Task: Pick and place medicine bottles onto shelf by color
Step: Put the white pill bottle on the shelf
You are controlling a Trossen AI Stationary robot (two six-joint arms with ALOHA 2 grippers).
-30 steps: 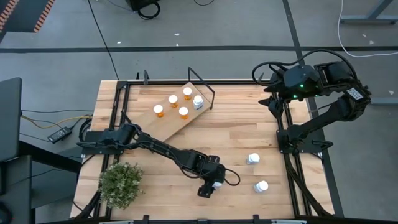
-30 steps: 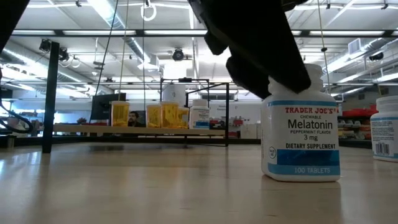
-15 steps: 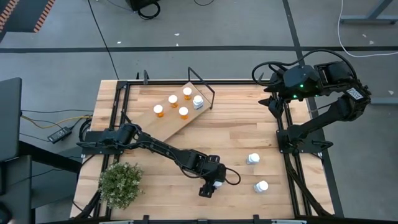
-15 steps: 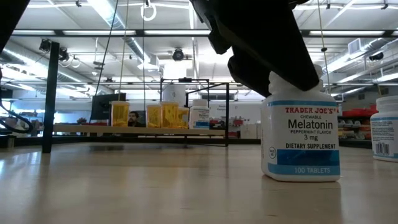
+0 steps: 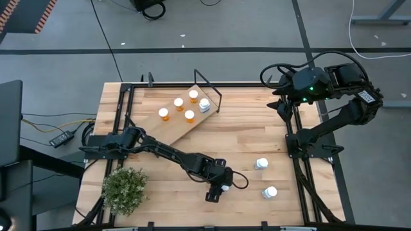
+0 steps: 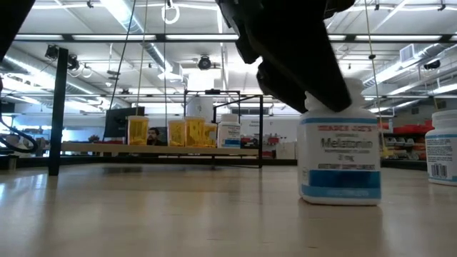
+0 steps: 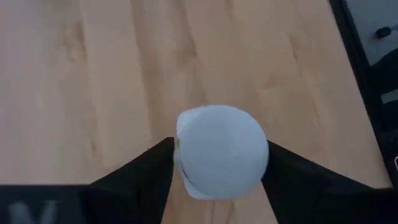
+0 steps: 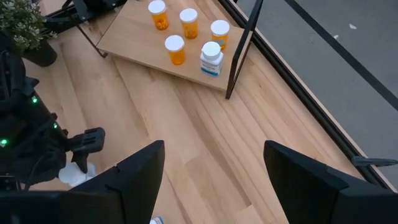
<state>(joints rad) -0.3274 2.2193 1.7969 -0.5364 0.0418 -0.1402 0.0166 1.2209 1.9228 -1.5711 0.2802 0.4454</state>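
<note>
The left gripper (image 5: pixel 217 190) is low over the front of the table (image 5: pixel 257 135), its fingers (image 7: pixel 140 174) closed on either side of a white bottle (image 6: pixel 339 153) that stands on the wood. The right gripper (image 8: pixel 211 168) hangs open at the far right corner. On the shelf (image 5: pixel 183 125) stand 4 orange bottles (image 5: pixel 179 103) and 1 white-bodied bottle (image 5: pixel 204 105); 2 more white bottles (image 5: pixel 261 164) wait at front right
</note>
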